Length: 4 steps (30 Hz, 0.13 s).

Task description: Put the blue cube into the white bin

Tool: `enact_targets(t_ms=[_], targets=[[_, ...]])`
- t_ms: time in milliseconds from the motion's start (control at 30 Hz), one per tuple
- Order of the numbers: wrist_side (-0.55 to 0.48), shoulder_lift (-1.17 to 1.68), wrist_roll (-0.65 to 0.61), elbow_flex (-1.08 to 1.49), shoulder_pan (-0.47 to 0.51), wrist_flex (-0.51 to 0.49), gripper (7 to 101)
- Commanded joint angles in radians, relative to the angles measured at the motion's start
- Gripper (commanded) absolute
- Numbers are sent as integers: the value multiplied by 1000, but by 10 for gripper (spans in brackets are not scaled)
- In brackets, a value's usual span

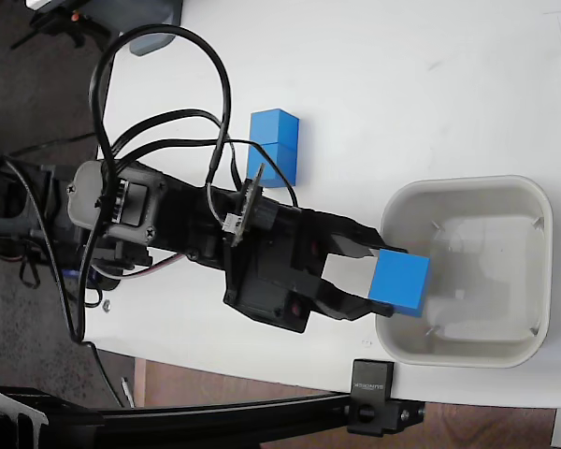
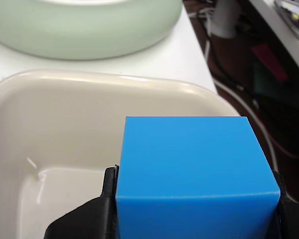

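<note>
I'm seeing the fingers point(image 1: 355, 277) clamping a blue cube point(image 1: 399, 282) just over the near rim of the white bin point(image 1: 467, 351); more blue cubes point(image 1: 274, 146) are sitting on the surface point(image 1: 402, 84) behind the arm.

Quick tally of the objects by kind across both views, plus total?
Small bright-blue matte cubes: 3, one clamped in the gripper over the bin's rim, two close together on the table
Square cream-white plastic bin: 1
Pale green round bowl-like vessel, wrist view only: 1
Total: 5
</note>
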Motion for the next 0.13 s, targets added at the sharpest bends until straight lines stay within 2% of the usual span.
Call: enact_targets(t_ms=[33,133], targets=[[-32,18,14,-78,3,-48,172],[-58,-6,18,-115,5,-54,199]])
